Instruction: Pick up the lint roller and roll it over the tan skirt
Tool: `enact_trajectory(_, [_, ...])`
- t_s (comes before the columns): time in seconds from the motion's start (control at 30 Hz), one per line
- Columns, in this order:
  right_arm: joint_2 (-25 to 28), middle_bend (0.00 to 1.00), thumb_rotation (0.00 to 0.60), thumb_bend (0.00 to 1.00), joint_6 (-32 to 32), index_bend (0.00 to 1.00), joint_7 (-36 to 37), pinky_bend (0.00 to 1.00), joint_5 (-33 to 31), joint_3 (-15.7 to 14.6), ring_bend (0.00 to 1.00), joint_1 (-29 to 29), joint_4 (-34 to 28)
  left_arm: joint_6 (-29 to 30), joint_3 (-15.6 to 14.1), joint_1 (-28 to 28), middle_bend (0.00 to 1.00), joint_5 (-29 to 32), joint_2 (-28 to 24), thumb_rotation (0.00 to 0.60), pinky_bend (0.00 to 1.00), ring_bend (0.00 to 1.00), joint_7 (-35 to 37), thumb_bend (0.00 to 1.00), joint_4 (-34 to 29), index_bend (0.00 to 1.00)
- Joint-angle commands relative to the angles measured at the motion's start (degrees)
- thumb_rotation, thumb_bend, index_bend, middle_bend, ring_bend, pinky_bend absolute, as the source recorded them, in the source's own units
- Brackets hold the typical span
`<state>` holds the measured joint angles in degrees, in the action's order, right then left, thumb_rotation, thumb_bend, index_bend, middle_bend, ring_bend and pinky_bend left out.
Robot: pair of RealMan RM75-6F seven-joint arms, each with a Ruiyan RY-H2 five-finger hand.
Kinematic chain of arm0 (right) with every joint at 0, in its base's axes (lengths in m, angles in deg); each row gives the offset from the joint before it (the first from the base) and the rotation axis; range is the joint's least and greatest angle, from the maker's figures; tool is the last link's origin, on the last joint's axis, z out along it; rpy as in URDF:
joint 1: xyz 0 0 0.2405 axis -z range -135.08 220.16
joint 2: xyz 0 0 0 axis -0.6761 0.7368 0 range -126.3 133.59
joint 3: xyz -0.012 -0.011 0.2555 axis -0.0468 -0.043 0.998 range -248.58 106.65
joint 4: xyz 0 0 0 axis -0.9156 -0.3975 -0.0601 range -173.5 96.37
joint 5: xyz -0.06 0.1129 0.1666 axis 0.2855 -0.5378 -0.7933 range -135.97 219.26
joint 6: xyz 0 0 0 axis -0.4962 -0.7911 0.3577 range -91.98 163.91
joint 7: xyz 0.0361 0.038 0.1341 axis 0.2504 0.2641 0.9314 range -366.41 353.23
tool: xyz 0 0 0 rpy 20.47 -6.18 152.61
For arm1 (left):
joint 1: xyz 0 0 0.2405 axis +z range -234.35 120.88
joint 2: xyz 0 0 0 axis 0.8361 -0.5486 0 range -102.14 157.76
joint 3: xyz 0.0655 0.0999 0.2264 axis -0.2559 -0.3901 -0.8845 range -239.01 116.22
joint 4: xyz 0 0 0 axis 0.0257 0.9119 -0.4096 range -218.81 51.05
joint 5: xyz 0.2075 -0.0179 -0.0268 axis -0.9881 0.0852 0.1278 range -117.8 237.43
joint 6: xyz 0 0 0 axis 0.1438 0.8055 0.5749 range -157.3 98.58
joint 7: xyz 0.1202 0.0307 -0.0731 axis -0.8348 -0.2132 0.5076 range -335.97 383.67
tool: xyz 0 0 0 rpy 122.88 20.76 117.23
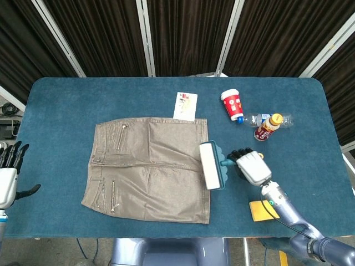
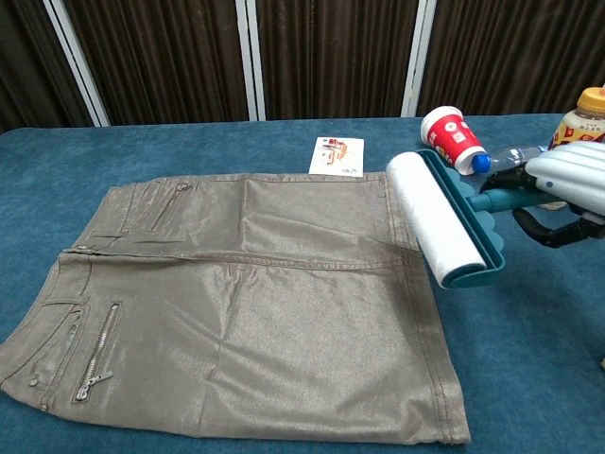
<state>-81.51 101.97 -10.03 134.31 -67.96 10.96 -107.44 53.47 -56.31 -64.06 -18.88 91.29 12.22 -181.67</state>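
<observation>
right robot hand (image 1: 250,166) wrapped around the lint roller (image 1: 211,165) handle, roller over the skirt's (image 1: 150,166) right edge, left robot hand (image 1: 8,180) open, holding nothing, off the counter (image 1: 66,105)

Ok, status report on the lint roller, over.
Right hand holds lint roller by its handle, roller over the tan skirt edge. Left hand open, off to the side. Nothing in the way.

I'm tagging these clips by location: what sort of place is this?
Probably a lab or staged recording setup, not a home: a blue-covered table backed by dark curtains, with a tan skirt, lint roller and red cup laid out as props.
</observation>
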Motion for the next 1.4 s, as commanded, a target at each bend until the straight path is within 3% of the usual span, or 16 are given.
enact_trajectory(0.03, [2.91,0.45,0.600,0.88,-4.41,0.43,-10.74,0.41,-0.40,2.97,0.35,-4.69,-10.35,-0.04,0.02,0.00,0.00,-0.06,-0.26,0.600,0.00,0.00,0.46,0.00,-0.09,0.00])
enact_trajectory(0.3, [-1.45,0.45,0.600,0.89,-12.34,0.43,-24.91,0.41,-4.46,5.66,0.35,-10.46,-16.29,-0.89,0.21,-0.13,0.00,0.79,-0.80,0.600,0.00,0.00,2.11,0.00,0.47,0.00])
enact_trajectory(0.57, [-9.00,0.45,0.600,0.91,-17.33,0.43,-35.48,0.41,-8.80,5.55,0.36,-14.54,-15.63,-1.72,0.71,-0.41,0.00,1.88,-1.27,0.600,0.00,0.00,3.62,0.00,1.13,0.00])
enact_trajectory(0.9, [-15.72,0.45,0.600,0.92,-18.24,0.43,-45.04,0.41,-13.05,4.98,0.36,-16.52,-13.39,-2.73,0.68,-0.94,0.00,2.57,-0.78,0.600,0.00,0.00,3.01,0.00,1.66,0.00])
enact_trajectory(1.13, [-16.13,0.45,0.600,0.92,-16.65,0.43,-50.10,0.42,-13.58,3.86,0.37,-16.91,-9.24,-2.73,0.75,-1.01,0.00,2.75,-0.78,0.600,0.00,0.00,3.08,0.00,1.70,0.00])
enact_trajectory(1.4, [-12.28,0.45,0.600,0.92,-13.96,0.43,-53.48,0.42,-11.32,2.11,0.37,-16.46,-4.41,-2.83,0.68,-1.12,0.00,2.74,-0.73,0.600,0.00,0.00,3.00,0.00,1.64,0.00])
